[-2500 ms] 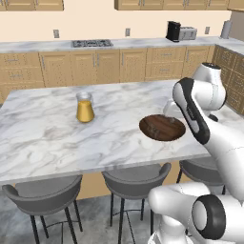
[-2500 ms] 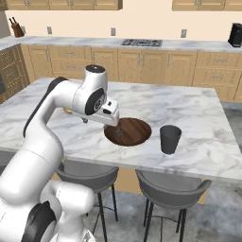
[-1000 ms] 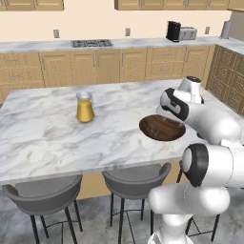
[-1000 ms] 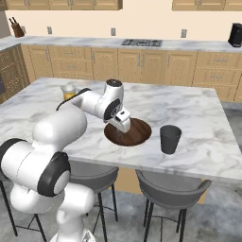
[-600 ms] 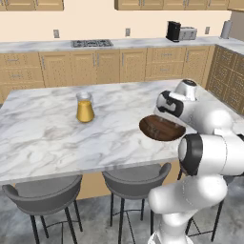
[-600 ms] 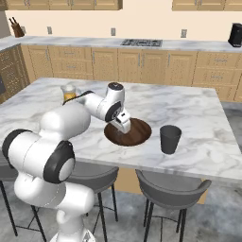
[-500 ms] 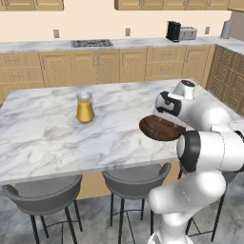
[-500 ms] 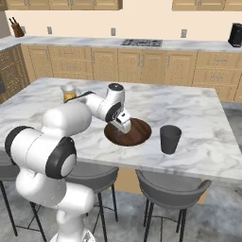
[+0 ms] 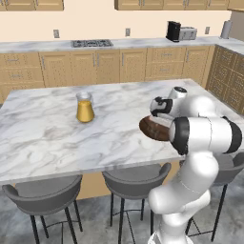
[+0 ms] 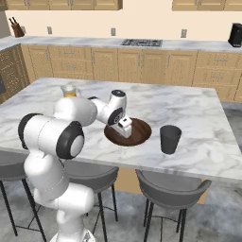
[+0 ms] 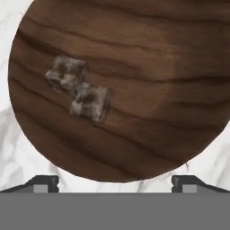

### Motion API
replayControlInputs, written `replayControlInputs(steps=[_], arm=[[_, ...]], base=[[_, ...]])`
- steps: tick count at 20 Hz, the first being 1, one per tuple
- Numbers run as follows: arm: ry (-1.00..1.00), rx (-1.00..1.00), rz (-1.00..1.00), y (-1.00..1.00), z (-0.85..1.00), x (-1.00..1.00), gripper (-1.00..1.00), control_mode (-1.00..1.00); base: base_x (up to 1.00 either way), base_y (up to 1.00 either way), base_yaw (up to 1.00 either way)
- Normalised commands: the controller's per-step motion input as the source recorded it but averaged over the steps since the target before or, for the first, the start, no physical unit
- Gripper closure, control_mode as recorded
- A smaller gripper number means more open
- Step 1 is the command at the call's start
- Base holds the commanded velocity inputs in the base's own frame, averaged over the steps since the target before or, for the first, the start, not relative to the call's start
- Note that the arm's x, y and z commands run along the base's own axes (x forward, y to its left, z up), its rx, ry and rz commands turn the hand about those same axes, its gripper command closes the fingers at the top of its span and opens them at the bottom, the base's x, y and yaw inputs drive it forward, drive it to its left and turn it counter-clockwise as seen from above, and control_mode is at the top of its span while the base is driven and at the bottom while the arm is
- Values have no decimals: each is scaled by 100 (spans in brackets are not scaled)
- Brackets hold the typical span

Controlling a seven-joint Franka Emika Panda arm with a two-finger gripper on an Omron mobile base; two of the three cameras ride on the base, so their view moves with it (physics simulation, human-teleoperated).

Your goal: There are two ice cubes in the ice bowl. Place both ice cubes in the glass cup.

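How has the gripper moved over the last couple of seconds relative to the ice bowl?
Yes. The gripper has come down from above the ice bowl's left edge to hang low over its inside, jaws open, while the bowl and the glass cup stayed put.

My kitchen, warm wood and marble.
I face a white marble counter (image 9: 57, 138) with grey stools (image 9: 136, 178) tucked under; behind it, wooden cabinets (image 9: 109, 64), a gas hob (image 9: 92, 43), a toaster (image 9: 187, 33) and cream walls (image 10: 142, 21).
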Motion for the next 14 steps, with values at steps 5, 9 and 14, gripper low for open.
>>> replayControlInputs(steps=[5,9,14], arm=[[1,1,0,0,-17,27,-100,-100],[3,1,0,0,-24,35,-100,-100],[7,0,0,0,-34,34,-100,-100]], base=[[0,0,0],[0,0,0],[0,0,0]])
